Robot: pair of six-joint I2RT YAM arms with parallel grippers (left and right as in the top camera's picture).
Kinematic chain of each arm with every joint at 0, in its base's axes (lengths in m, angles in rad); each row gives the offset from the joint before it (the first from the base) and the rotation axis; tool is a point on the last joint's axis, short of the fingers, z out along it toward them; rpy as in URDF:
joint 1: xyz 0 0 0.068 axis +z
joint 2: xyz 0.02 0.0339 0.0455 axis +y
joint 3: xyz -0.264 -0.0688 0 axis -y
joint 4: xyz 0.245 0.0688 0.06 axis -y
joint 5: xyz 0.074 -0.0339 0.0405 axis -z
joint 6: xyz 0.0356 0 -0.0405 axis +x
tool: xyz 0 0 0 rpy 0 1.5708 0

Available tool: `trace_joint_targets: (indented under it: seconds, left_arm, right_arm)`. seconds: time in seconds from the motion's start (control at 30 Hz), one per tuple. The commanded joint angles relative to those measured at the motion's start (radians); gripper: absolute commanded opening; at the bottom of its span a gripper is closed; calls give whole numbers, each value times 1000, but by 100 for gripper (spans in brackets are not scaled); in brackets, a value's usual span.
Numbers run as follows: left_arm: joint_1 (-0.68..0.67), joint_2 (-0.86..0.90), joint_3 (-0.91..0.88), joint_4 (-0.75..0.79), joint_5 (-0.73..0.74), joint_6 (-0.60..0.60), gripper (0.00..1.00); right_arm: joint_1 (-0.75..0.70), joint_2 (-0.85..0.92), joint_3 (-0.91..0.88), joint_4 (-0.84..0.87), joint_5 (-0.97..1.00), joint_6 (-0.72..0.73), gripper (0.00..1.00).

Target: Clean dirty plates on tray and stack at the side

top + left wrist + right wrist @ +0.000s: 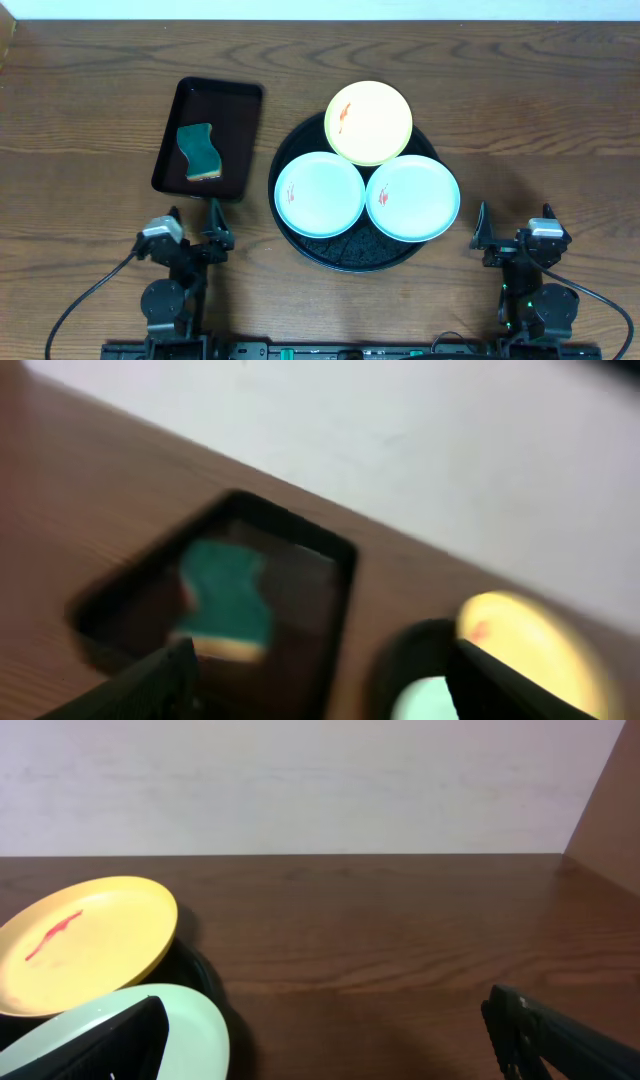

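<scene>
Three plates lie on the round black tray (345,262): a yellow plate (368,122) at the back, overlapping two mint-blue plates, one on the left (319,193) and one on the right (412,198). Each carries a red-orange smear. My left gripper (193,215) stands open near the front edge, left of the tray, holding nothing. My right gripper (514,222) stands open to the tray's right, also holding nothing. The right wrist view shows the yellow plate (85,945) and a mint-blue plate (190,1030) at the left. The left wrist view is blurred; the yellow plate (530,645) shows at its right.
A smaller rectangular black tray (207,137) holds a green and yellow sponge (200,152), just beyond my left gripper. In the left wrist view the sponge (228,595) is left of centre. The table is dark wood, with a pale wall behind it.
</scene>
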State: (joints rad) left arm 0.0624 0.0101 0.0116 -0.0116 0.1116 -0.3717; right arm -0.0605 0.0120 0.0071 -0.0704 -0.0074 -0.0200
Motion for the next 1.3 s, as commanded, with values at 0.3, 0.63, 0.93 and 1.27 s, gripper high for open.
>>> trace_joint_targets:
  seconds: [0.3, 0.63, 0.93, 1.27]
  left_arm:
    - [-3, -6, -7, -28, 345, -550, 80]
    - [-3, -6, 21, 67, 457, -450, 80]
    - [-2, 71, 304, 54, 268, -21, 80]
    - [-2, 642, 876, -463, 32, 143, 80]
  right_arm:
    - [10, -3, -2, -5, 6, -15, 99]
    - [10, -3, -2, -5, 6, -15, 99]
    - [10, -3, -2, -5, 6, -15, 99]
    - [10, -3, -2, -5, 6, -15, 99]
